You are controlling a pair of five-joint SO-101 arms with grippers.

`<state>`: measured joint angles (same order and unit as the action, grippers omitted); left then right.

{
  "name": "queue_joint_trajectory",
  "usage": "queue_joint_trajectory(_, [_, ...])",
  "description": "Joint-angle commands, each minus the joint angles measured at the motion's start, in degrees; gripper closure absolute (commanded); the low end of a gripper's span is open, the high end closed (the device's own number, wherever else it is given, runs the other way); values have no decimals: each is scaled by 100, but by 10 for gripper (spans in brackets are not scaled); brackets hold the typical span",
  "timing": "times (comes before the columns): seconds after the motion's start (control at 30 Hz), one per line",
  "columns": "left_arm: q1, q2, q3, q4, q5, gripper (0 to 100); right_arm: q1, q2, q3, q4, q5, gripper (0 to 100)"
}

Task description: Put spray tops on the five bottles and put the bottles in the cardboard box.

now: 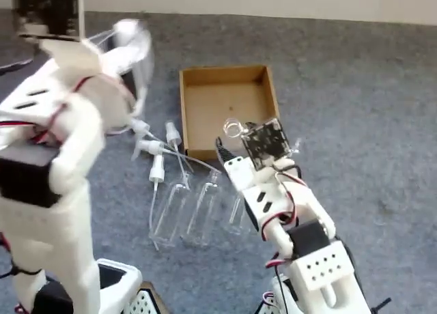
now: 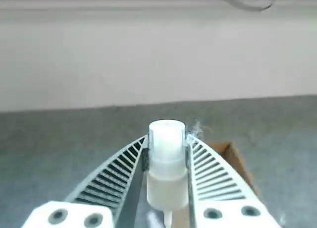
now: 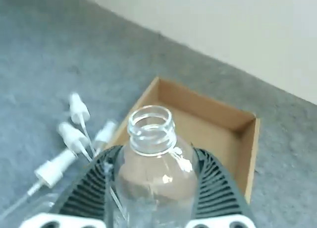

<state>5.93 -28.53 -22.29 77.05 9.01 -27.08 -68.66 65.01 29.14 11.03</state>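
Loose spray tops (image 1: 157, 149) lie just left of the cardboard box (image 1: 212, 109) — the bottles (image 1: 186, 208) lie in front of them, nearer to the arms. One bottle (image 3: 151, 134) stands upright in the right gripper (image 3: 153, 163), at the box's near edge.

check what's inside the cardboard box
The box shows a bare brown floor, nothing lying on the visible part. Its near right corner is covered by the bottle and the right arm holding it, so that corner cannot be checked.
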Motion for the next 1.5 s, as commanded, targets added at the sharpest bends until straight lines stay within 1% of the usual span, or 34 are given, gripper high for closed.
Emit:
queue_joint_trajectory(0.0, [1103,-127,462,-2084,185,959,-66,-479,-40,-242,-220,995])
queue_joint_trajectory(0.1, [1604,-127,989,-3191,185,959,-75,-778,180,-242,-229,995])
queue_joint_trajectory(0.17, [1833,-127,1305,-3710,185,959,-75,-998,523,-259,-378,995])
queue_joint_trajectory(0.23, [1974,-127,1534,-3991,185,959,-75,-1244,822,-259,-554,995])
queue_joint_trajectory(0.33, [2149,-127,1675,-4141,193,959,-75,-1631,1138,-259,-571,995])
queue_joint_trajectory(0.57, [2536,-171,1780,-4149,193,959,-75,-1859,1218,-259,-580,995])
queue_joint_trajectory(0.7, [2765,-189,1842,-3833,193,973,-66,-1859,1218,-242,-589,995])
queue_joint_trajectory(0.77, [2765,-189,1903,-3754,193,998,-66,-1859,1218,-242,-589,995])
queue_joint_trajectory(1.37, [2712,-189,2589,-3692,158,995,-40,-1859,1200,-233,-615,995])
queue_joint_trajectory(1.47, [2492,-251,2633,-3332,158,995,-31,-1859,1200,-233,-615,995])
